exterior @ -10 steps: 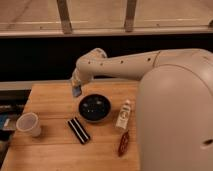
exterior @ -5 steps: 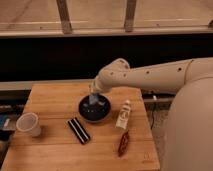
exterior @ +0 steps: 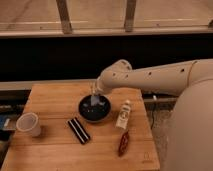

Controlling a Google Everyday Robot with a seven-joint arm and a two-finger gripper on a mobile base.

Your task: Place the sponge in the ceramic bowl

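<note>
On my wooden table I log: white cup at left, striped black block, ceramic bowl in the centre, small bottle, reddish item. The gripper hangs over the ceramic bowl.

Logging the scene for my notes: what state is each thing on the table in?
Light-blue soft sponge: within the bowl's rim, at the claw.
Round black ceramic bowl: upright, on the wooden table.
Claw: low over the bowl.
White cup: upright, left side.
Black striped block: lying flat.
Small white bottle: lying beside the bowl.
</note>
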